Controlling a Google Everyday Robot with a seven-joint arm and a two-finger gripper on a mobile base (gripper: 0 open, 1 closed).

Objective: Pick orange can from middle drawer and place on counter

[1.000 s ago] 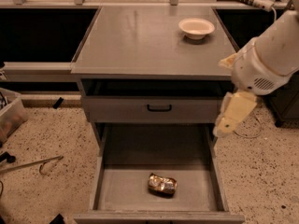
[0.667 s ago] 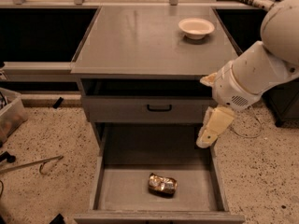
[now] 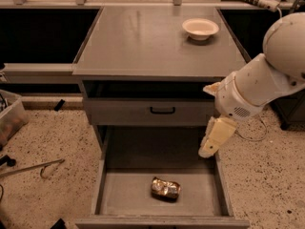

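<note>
Partly cut off at the right edge, the white robot arm (image 3: 267, 80) holds its cream gripper (image 3: 209, 147) over the right wall of the wide grey metal middle drawer (image 3: 119, 194); whether it is spread or pressed together I cannot tell. The small dented orange-gold can (image 3: 166, 188) lies on the drawer floor, apart from it. A white round bowl (image 3: 200, 28) sits on the smooth grey counter (image 3: 143, 42).

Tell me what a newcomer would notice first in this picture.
A big white arm looms at the right, its claw above the right side of the open drawer. A dented can lies on its floor; a white bowl sits far back on the counter.
</note>
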